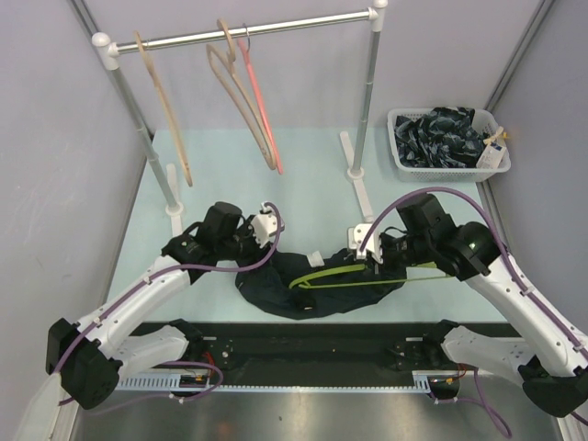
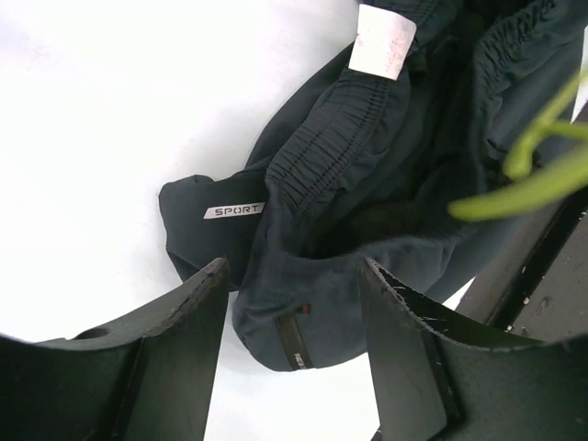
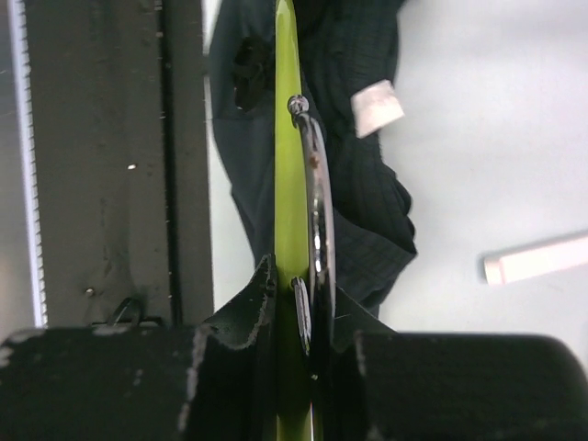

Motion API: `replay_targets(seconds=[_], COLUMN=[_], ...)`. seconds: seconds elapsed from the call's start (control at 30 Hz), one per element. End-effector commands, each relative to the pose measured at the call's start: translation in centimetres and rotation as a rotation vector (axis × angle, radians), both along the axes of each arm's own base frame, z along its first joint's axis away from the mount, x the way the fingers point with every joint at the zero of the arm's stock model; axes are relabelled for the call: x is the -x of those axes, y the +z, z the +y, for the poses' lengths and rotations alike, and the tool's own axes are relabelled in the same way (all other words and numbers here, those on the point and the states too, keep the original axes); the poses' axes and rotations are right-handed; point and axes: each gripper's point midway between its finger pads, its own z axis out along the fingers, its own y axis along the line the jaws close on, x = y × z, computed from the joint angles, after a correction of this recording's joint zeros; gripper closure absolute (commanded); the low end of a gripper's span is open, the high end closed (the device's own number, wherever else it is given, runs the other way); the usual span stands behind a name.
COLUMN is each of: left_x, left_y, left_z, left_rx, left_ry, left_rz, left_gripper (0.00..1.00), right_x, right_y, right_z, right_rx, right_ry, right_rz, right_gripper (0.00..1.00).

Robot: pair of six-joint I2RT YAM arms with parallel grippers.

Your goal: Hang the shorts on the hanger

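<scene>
Fingers of the left gripper are spread, a folded edge of the shorts lying between their tips — the hanger, clamped near its hook by the right gripper, is pointed left over the fabric.

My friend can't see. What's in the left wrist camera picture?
Dark navy shorts lie crumpled on the pale table, one edge inside the open left claw. A white label shows on top, and the lime-green hanger pokes in at right.
</scene>
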Motion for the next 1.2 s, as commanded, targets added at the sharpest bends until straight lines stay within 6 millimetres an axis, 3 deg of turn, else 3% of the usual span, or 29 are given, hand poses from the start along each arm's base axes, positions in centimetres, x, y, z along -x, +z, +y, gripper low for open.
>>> replay_targets(seconds=[0.0, 0.27, 0.47, 0.63, 0.87, 1.03, 1.17], left_x=[0.3, 0.7, 3.3, 5.4, 4.9, 5.2, 5.9], left_y=[1.3, 0.8, 1.0, 0.0, -2.1, -2.4, -1.9], left_z=[-0.5, -0.4, -1.6, -1.8, -1.2, -0.9, -0.6], left_rx=[0.028, 0.021, 0.062, 0.046, -0.037, -0.063, -0.059], left_ry=[-0.032, -0.049, -0.189, -0.342, -0.409, -0.47, -0.521], left_rz=[-0.003, 0.014, 0.041, 0.049, -0.006, -0.041, -0.098], left_gripper=[0.38, 0.4, 0.41, 0.57, 0.53, 0.72, 0.95], right_x=[1.9, 2.0, 1.7, 1.5, 1.3, 1.3, 0.5], right_y=[0.2, -0.7, -0.8, -0.9, -0.8, -0.8, -0.6], right_z=[0.9, 2.1, 2.5, 2.6, 3.0, 3.2, 3.4], right_rx=[-0.011, 0.018, 0.014, 0.012, 0.002, 0.001, -0.016], right_ry=[0.096, 0.132, 0.114, 0.114, 0.127, 0.133, 0.105], right_rz=[0.021, 0.044, 0.056, 0.056, 0.048, 0.044, 0.036], right_gripper=[1.0, 1.0, 1.0, 1.0, 1.0, 1.0, 1.0])
